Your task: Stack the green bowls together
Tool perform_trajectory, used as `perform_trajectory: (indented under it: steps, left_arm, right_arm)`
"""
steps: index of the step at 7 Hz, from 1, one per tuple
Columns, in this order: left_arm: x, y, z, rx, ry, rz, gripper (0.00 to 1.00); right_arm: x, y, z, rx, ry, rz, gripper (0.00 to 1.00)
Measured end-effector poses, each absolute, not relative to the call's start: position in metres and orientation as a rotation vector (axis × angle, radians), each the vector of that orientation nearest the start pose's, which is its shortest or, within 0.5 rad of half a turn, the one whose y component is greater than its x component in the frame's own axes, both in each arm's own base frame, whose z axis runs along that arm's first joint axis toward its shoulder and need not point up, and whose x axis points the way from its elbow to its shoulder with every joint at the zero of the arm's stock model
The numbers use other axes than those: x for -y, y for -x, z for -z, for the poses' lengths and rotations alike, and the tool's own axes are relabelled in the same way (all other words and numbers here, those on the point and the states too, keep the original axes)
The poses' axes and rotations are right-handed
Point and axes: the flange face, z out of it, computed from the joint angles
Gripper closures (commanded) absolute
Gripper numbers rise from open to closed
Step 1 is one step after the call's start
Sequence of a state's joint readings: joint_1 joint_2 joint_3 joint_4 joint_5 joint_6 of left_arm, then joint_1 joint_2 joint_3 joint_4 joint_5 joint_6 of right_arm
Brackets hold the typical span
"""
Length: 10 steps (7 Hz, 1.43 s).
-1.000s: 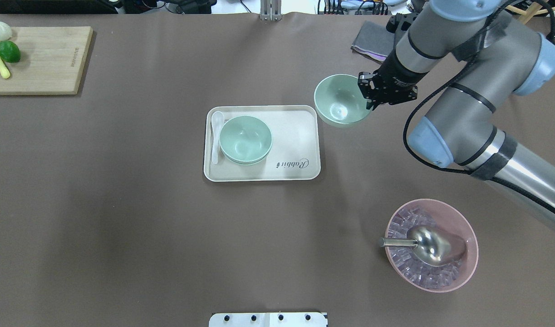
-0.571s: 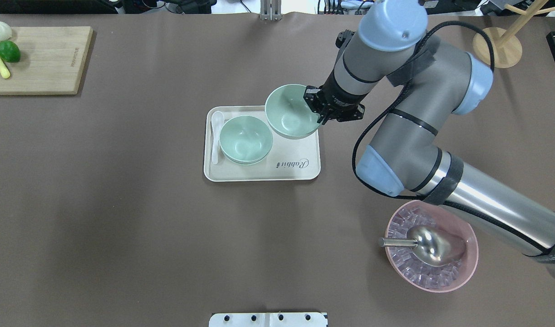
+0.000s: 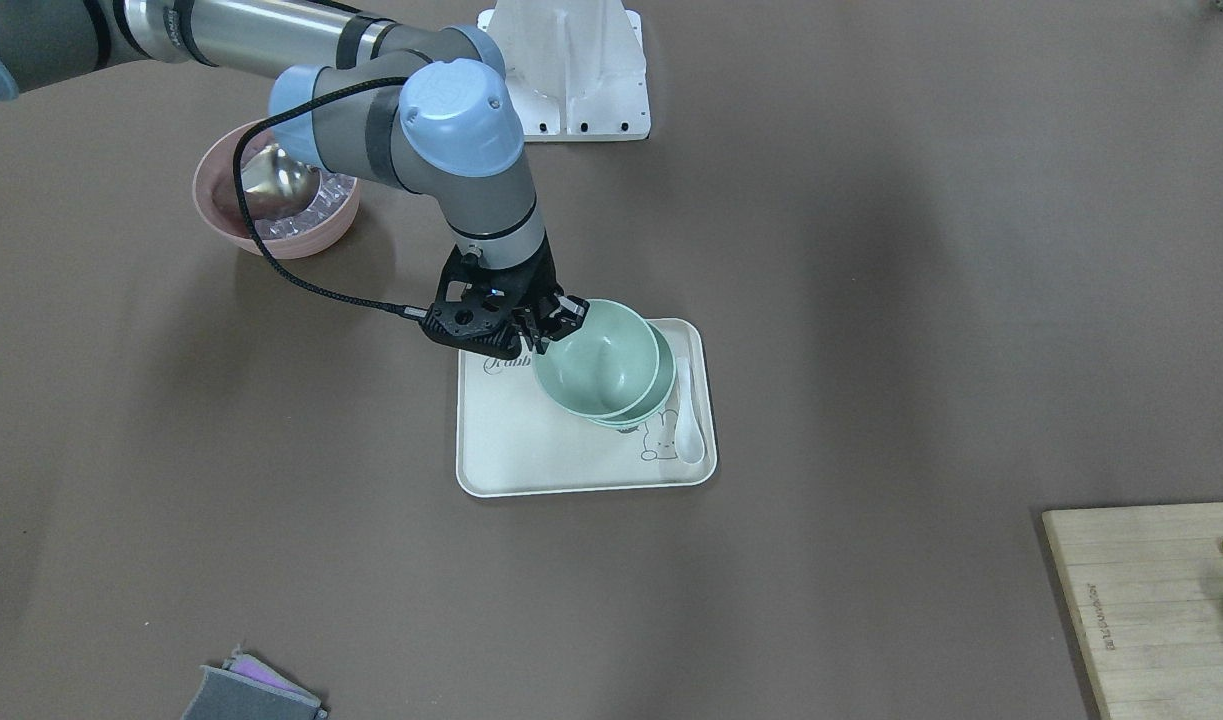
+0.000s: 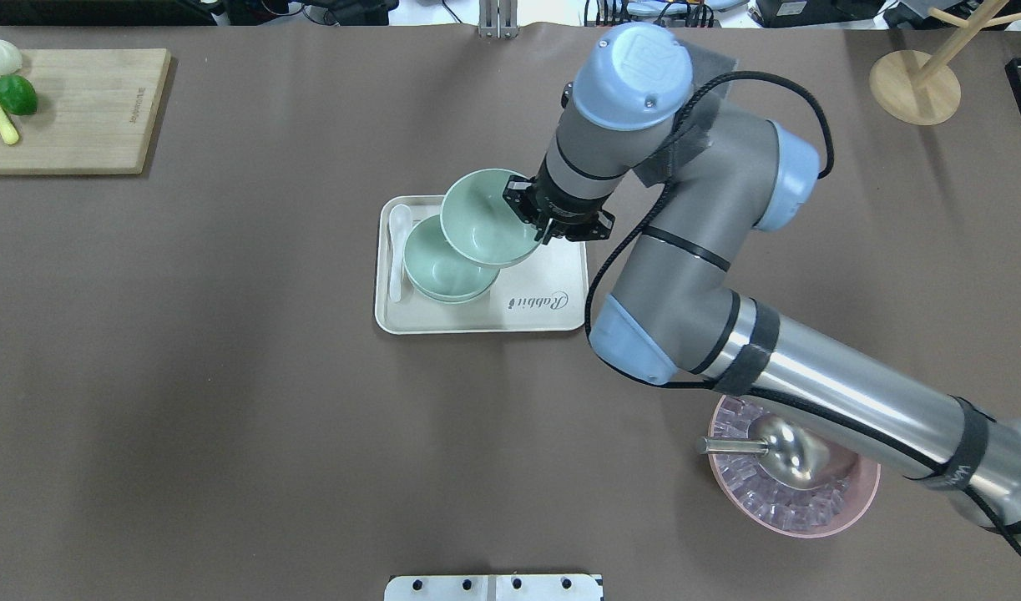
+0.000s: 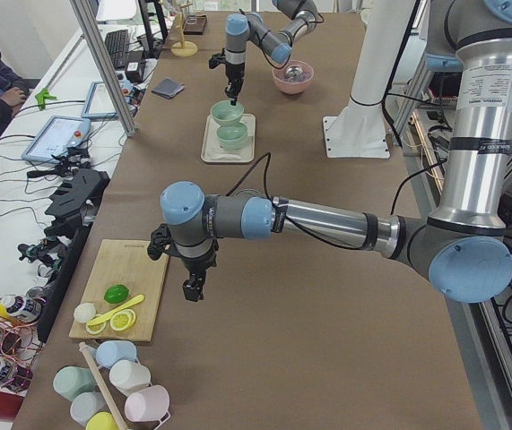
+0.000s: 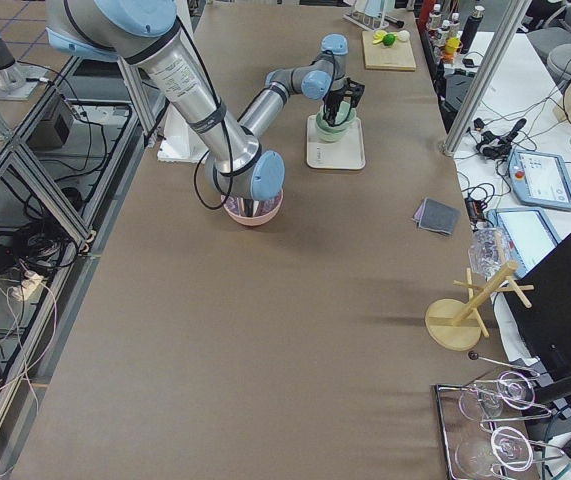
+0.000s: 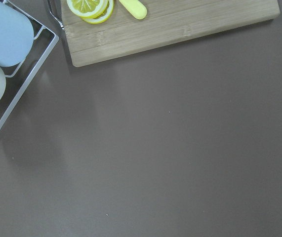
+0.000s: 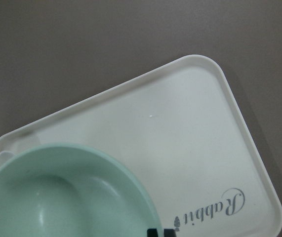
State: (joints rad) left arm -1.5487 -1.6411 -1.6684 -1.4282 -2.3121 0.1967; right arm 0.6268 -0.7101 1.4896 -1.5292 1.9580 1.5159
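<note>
The right gripper (image 4: 533,219) has carried the held bowl (image 4: 487,219) further toward the robot's left. A second ago the bowl hung off the right side of the tray (image 4: 552,271). A little later it was over the tray's far right corner, beside the nested bowls (image 4: 431,265). Now it covers the far right part of that pair. The left side view shows it raised above them, not touching. The gripper's fingers pinch the held bowl's rim on its right side. The nested bowls, the spoon (image 4: 397,250) and the tray lie where they lay before.

There are three green bowls: one in the grip and two nested on the tray's left half, told apart by a double rim. One white spoon lies along the tray's left edge, just beside the pair. There is one tray. One pink bowl (image 4: 844,513) with one metal scoop (image 4: 790,451) in it stands well off the tray's near right. One cutting board (image 4: 84,108) lies well off the tray's far left. One grey cloth (image 3: 256,695) lies well beyond the tray's far right.

The left gripper (image 5: 190,291) hangs well off the tray's left, near the cutting board. It shows only in a side view, so I cannot tell whether its fingers are spread or together.
</note>
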Motion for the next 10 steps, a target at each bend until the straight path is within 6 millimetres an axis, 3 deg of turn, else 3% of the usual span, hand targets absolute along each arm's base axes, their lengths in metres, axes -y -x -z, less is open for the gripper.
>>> perform_trajectory:
  steps: [5, 10]
  left_arm:
    - [0.519, 0.055, -0.591, -0.736, -0.090, -0.218, 0.02]
    - [0.519, 0.055, -0.592, -0.736, -0.090, -0.219, 0.02]
  right_arm:
    - [0.501, 0.577, -0.162, 0.886, 0.045, -0.353, 1.00]
    - [0.494, 0.586, -0.162, 0.882, 0.031, -0.337, 1.00]
